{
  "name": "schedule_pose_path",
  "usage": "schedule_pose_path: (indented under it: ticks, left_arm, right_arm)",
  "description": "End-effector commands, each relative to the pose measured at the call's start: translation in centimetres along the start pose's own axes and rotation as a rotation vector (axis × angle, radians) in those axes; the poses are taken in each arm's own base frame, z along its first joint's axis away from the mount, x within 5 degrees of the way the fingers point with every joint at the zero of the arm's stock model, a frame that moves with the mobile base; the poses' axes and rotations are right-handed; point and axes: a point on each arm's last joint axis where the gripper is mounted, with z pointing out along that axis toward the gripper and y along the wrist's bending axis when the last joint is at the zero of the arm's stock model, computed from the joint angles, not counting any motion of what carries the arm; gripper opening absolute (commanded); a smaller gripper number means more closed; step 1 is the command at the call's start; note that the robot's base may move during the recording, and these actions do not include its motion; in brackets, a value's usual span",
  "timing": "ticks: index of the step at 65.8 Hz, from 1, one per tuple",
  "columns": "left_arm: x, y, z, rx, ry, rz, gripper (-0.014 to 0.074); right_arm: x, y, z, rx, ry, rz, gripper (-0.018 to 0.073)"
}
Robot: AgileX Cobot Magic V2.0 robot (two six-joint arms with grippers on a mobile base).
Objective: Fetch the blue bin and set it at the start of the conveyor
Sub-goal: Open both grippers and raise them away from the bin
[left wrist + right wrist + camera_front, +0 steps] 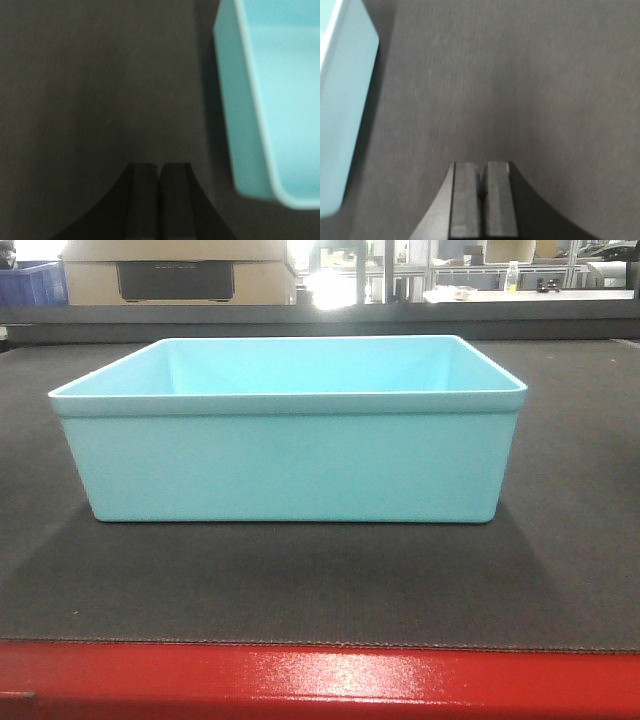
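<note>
Blue bin sits upright on the conveyor start in the exterior front-facing view, its long side turned to the camera and its inside bare. It rests near the middle of the dark woven belt, set back from the glossy red front edge with a strip of belt between them. Far behind the belt stand a cardboard box and, at the far left, a dark blue ribbed crate; a bottle stands on a pale surface at the far right.

In the left wrist-mounted view, the left gripper hangs over bare belt, its two dark fingers pressed together with only a thin seam between them and nothing pinched. The blue bin fills the right side of this view, near the gripper but apart from it, its rim and inner wall blurred.

In the right wrist-mounted view, the right gripper is likewise over bare belt, its grey fingers drawn together with a narrow slit between, holding nothing. The blue bin shows at the left edge, well apart from the fingers.
</note>
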Motion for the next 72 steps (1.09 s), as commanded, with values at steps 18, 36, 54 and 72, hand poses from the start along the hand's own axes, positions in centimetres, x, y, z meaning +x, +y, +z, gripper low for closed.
schedule_pose_path:
  ticks: [18,36,54,72]
  left_arm:
    - [6.1,0.6,-4.5,0.022,-0.252,-0.018,-0.0111]
    - [8.1,0.8,-11.3,0.042,-0.564,-0.021,-0.0111]
    - [9.6,1.0,-14.9,0.042,-0.736,-0.012,-0.0111]
    - [9.7,1.0,-15.2,0.043,-0.747,-0.013,-0.0111]
  right_arm:
    - [7.7,-0.6,-2.7,0.001,-0.253,-0.012,-0.0162]
    - [9.3,-0.6,-8.3,-0.014,-0.547,-0.015,-0.0162]
    - [11.0,-0.5,-14.0,-0.029,-0.871,-0.02,-0.0162]
    - [11.3,-0.5,-14.6,-0.031,-0.904,-0.02,-0.0162]
